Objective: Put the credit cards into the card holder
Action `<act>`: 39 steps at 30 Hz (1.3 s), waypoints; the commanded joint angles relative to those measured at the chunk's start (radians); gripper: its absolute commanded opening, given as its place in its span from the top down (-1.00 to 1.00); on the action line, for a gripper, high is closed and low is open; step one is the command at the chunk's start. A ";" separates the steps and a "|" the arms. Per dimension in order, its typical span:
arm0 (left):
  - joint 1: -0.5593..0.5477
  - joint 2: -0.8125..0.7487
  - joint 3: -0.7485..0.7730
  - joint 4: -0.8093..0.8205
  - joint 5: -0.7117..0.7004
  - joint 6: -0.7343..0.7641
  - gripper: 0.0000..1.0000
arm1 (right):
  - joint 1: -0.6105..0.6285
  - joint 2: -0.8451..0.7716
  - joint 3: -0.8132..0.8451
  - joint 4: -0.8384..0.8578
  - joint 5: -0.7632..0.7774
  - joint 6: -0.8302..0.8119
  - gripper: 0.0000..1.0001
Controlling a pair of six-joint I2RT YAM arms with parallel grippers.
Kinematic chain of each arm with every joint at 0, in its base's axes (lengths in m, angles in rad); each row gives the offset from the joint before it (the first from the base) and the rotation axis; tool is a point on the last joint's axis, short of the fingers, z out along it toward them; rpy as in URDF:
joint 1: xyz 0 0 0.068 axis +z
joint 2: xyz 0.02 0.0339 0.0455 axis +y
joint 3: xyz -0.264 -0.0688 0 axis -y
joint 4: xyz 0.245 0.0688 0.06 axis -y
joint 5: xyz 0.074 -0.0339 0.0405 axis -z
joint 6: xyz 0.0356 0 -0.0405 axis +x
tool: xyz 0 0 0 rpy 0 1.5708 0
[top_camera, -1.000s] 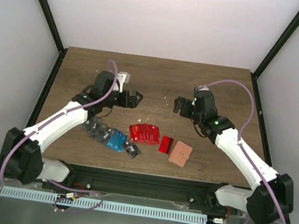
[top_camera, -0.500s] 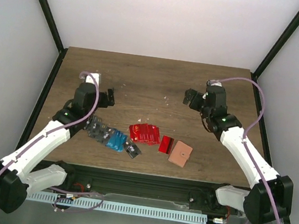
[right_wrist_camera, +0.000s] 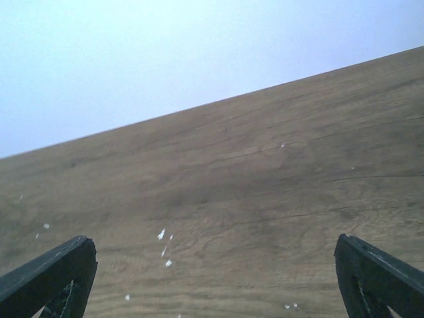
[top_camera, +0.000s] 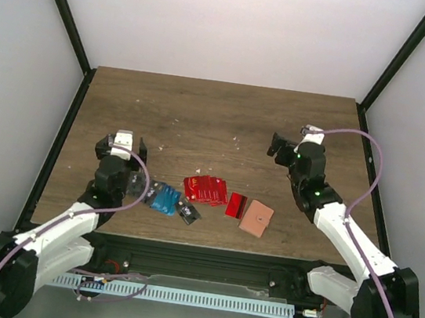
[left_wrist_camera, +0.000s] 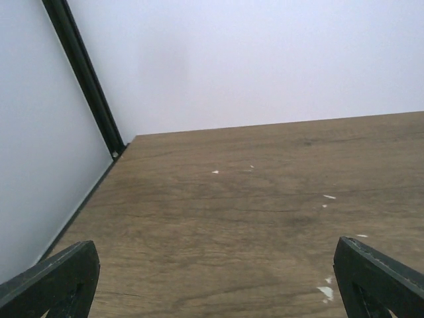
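The credit cards lie near the table's front edge: a fan of red cards (top_camera: 207, 189), a single red card (top_camera: 236, 205), some overlapping blue cards (top_camera: 165, 199) and a dark card (top_camera: 188, 212). More dark cards sit partly under my left arm. The tan-pink card holder (top_camera: 256, 218) lies shut, flat, just right of the single red card. My left gripper (top_camera: 121, 146) stands open over bare wood, left of the cards. My right gripper (top_camera: 281, 147) is open too, behind and right of the holder. Both wrist views show only bare table between the left fingertips (left_wrist_camera: 56, 278) and the right fingertips (right_wrist_camera: 377, 278).
Small white flecks (right_wrist_camera: 162, 235) dot the brown wooden table (top_camera: 218, 120). Black frame posts (top_camera: 63, 8) and white walls enclose the table on the left, right and back. A black rail (top_camera: 199, 256) runs along the near edge between the arm bases.
The left arm has swung left and drawn back toward its base, away from the table's middle. The right gripper has shifted right. Both stay open. Cards and holder have not moved.
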 commanded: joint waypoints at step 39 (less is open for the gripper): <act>0.433 0.687 -0.004 0.750 0.514 -0.053 -1.00 | -0.359 0.455 -0.503 1.287 -0.296 -0.351 -1.00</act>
